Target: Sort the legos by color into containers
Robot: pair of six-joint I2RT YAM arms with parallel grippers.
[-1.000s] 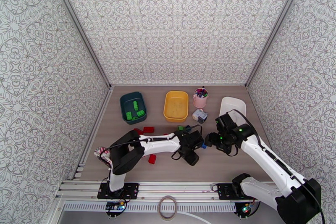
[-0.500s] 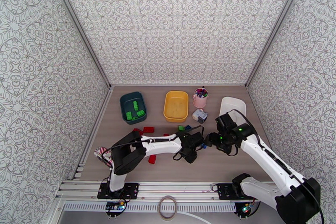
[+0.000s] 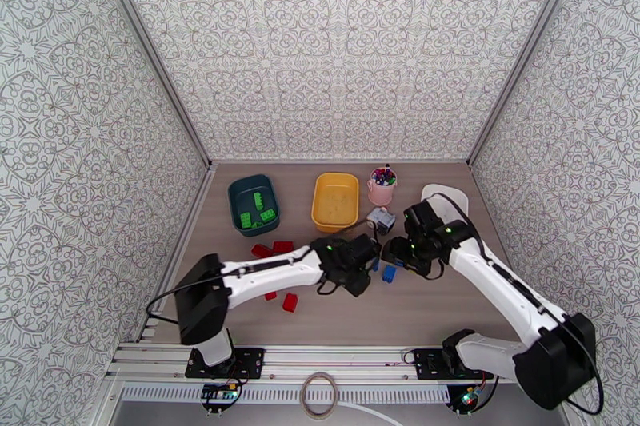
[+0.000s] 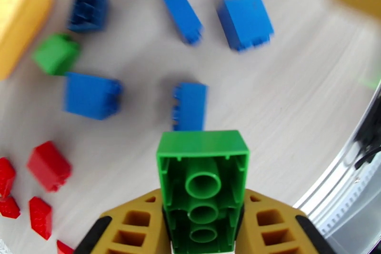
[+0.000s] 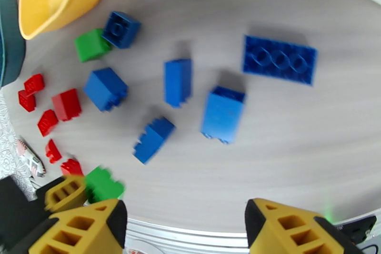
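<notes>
Currently: left jaws clamped on green brick [image 4: 203, 178], long axis along them; dark teal tub [image 3: 244, 188] lies upper left, seemingly well apart; right jaws open.

Upper bench [image 3: 360, 320], in a row: left tub [image 3: 240, 189], middle tub [image 3: 334, 200], cup [image 3: 382, 192], right tub [image 3: 452, 197]; bricks [image 3: 258, 201] inside left tub, loose bricks [image 3: 283, 246] below middle tub.

The pale wood-grain table [image 3: 448, 308] I work at bears a dark teal tub [image 3: 250, 178], yellow tub [image 3: 336, 202], white tub [image 3: 448, 197], pink cup [image 3: 382, 192], small box [image 3: 382, 219], and loose red bricks [image 3: 282, 247], blue bricks [image 5: 222, 114] and one green brick [image 5: 91, 45] mid-table.
</notes>
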